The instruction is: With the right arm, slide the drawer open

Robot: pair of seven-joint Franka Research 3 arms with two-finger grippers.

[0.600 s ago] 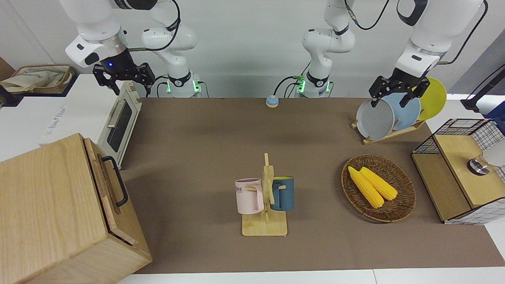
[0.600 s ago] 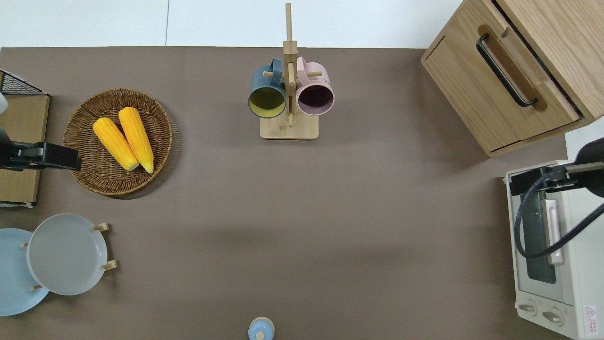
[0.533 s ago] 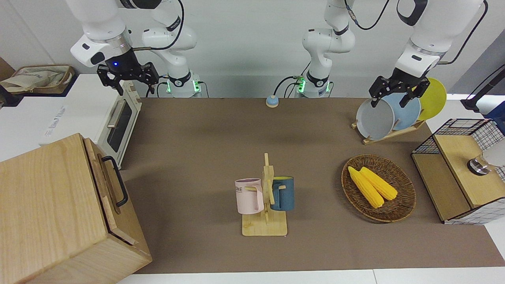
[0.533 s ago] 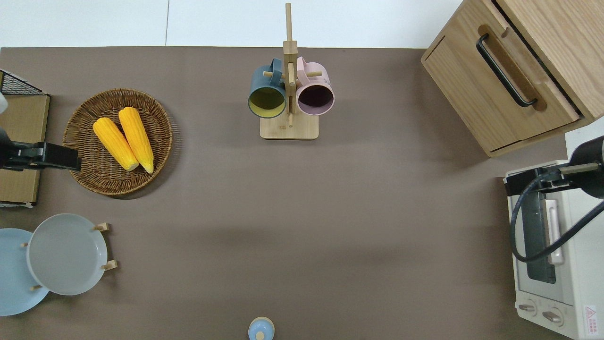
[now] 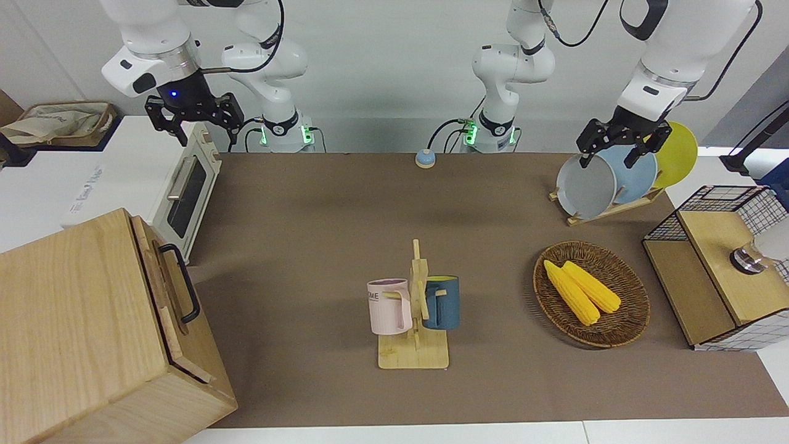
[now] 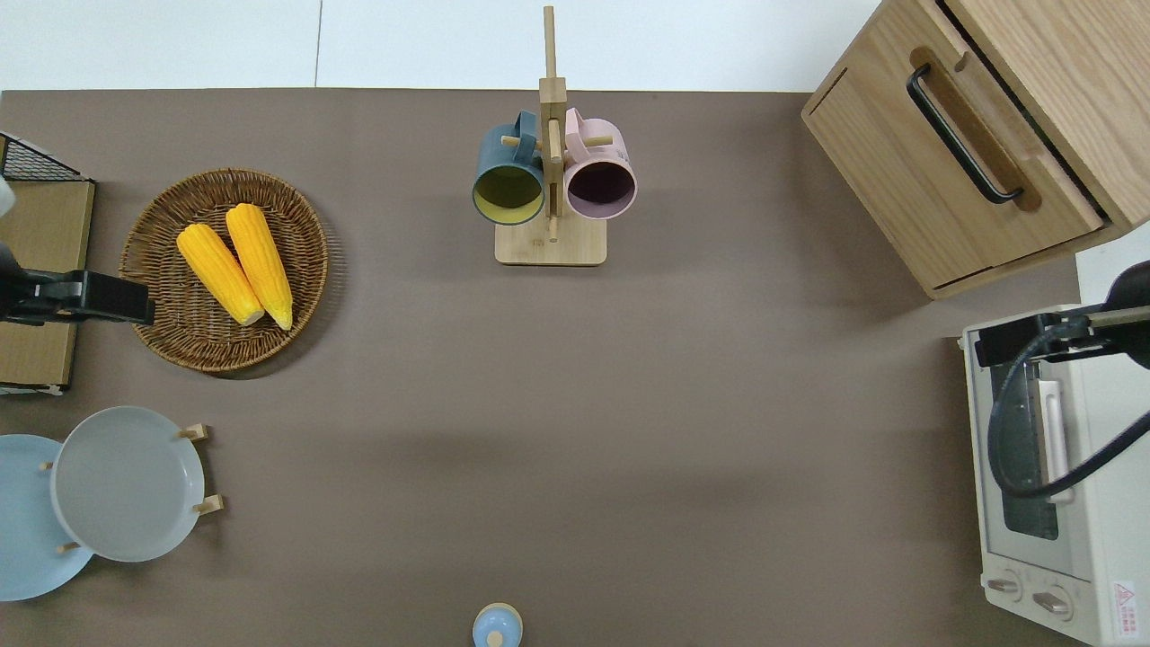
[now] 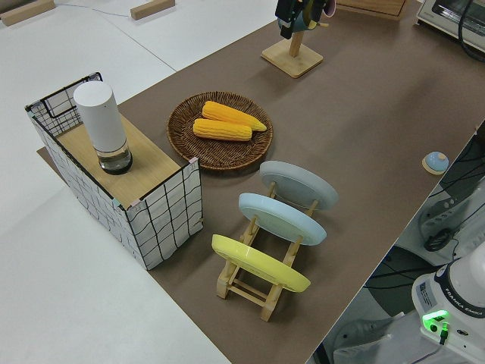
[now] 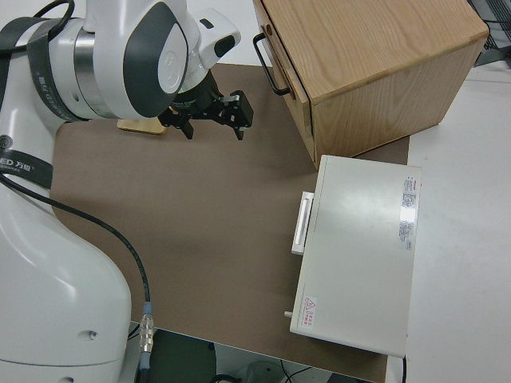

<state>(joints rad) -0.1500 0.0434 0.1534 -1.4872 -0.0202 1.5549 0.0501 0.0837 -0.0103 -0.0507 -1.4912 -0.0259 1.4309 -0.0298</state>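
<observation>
The drawer (image 5: pixel 161 290) is the top strip of the pale wooden cabinet (image 5: pixel 80 333) at the right arm's end of the table. Its black bar handle (image 5: pixel 182 282) faces the table's middle, and it looks pushed in. It also shows in the overhead view (image 6: pixel 984 148) and the right side view (image 8: pixel 286 57). My right gripper (image 5: pixel 192 126) is open and empty, up in the air over the white toaster oven's (image 6: pixel 1051 476) end nearest the cabinet. It is well apart from the handle (image 6: pixel 961 130). The right side view shows its spread fingers (image 8: pixel 238 130). My left arm is parked, its gripper (image 5: pixel 610 159) open.
A mug rack (image 5: pixel 414 308) with a pink and a blue mug stands mid-table. A wicker basket (image 5: pixel 629 320) with two corn cobs, a plate rack (image 5: pixel 610 176) and a wood-and-wire-grid box (image 5: pixel 721 265) are toward the left arm's end. A small blue knob (image 5: pixel 424 158) lies near the arm bases.
My right gripper has shifted only slightly back and forth over the toaster oven and stays open. The drawer and the left arm have not moved.
</observation>
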